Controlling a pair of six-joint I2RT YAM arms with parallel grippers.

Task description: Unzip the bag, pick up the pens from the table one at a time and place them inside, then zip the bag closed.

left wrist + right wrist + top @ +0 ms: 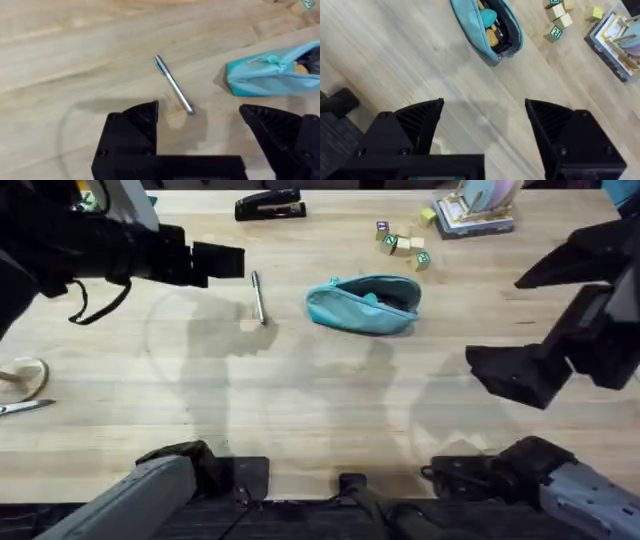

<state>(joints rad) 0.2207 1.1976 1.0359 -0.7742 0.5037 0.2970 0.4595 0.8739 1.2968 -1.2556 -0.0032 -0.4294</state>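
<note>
The teal bag (365, 304) lies on the table (330, 410) at centre back, its zipper open and small items showing inside (490, 27). One silver pen (259, 298) lies on the wood to the left of the bag, a short gap between them. My left gripper (228, 260) hovers up and to the left of the pen. In the left wrist view the left gripper (200, 122) is open above the wood, with the pen (173, 85) just beyond it and the bag (272, 75) off to one side. My right gripper (495, 322) hangs open and empty, raised to the right of the bag (485, 117).
A black stapler (270, 205) rests at the back edge. Wooden blocks (402, 243) and a rack of coloured plates sit behind the bag at the back right. A tape roll (22, 375) and a metal tool (25, 408) lie at the left edge.
</note>
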